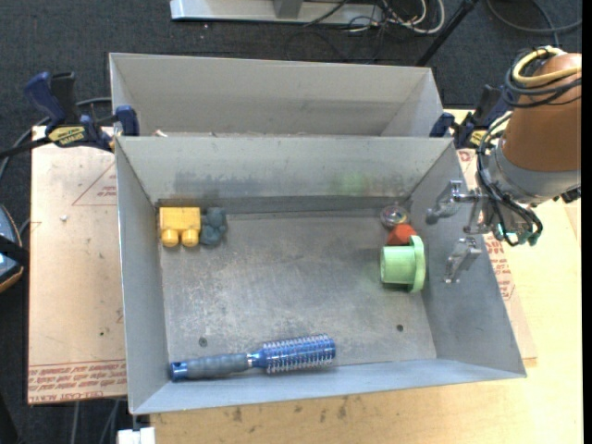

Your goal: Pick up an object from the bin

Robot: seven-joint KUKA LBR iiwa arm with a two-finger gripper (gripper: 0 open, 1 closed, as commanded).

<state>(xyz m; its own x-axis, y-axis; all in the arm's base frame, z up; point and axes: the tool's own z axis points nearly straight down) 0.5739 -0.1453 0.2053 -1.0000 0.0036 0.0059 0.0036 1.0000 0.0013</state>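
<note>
My gripper [455, 235] hangs over the bin's right sloping wall, open, with nothing between its two metal fingers [446, 202]. Just left of it a light green cylinder [403, 265] lies on the bin floor, a little apart from the fingers. A small red piece [400, 235] pokes out behind the cylinder's top. Above that, by the back wall, sits a small round grey-pink thing [395, 216].
A yellow block [179, 227] with a blue-grey lump [214, 227] beside it sits in the far left corner. A blue hairbrush [255, 359] lies along the front wall. The arm with its orange cover stands over the bin's right rim.
</note>
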